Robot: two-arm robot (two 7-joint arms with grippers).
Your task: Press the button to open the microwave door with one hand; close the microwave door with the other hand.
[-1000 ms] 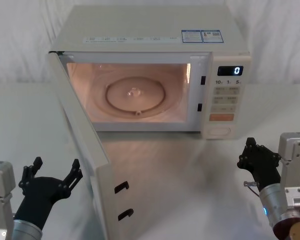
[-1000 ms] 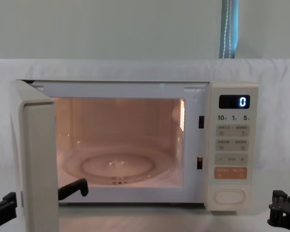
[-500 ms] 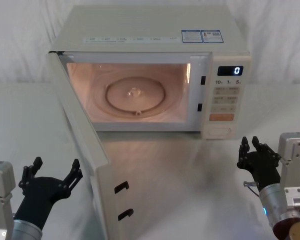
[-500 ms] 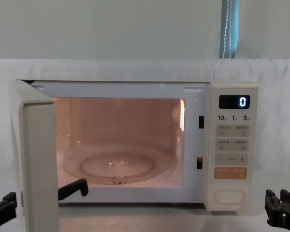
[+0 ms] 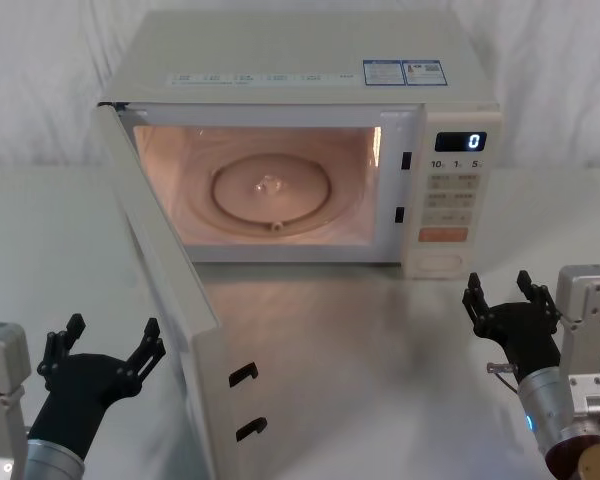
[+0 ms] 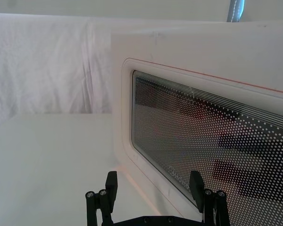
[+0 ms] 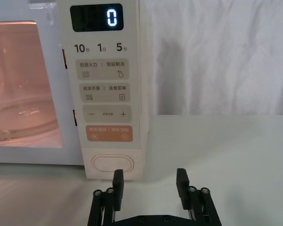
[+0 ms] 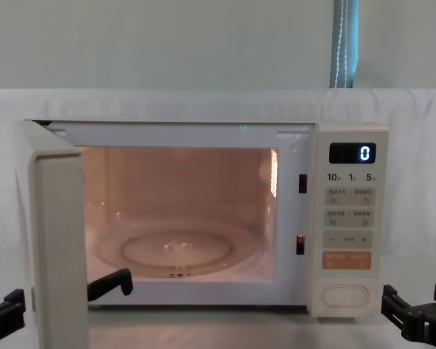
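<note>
Microwave door [image 5: 165,290]: swung wide open toward the lower left of the head view, hinged at the oven's left edge, cavity lit (so the opening half of the task looks done).
Button [image 7: 113,164]: cream oval at the bottom of the control panel [image 7: 104,89], lower centre of the right wrist view.
Left gripper [image 5: 102,355]: fingers spread wide, empty, lower left of the head view, just beside the door's outer face, with the perforated window [image 6: 212,136] right ahead of it.
Key relation: the door lies to the right of the left gripper, the nearer arm; pushing it rightward should close it.
Right gripper [image 5: 511,308]: fingers wide apart, empty, lower right, near the button but apart from it.
Hard to see: the door's outer face in the chest view, which shows it edge-on; the left gripper is half hidden behind it there.
</note>
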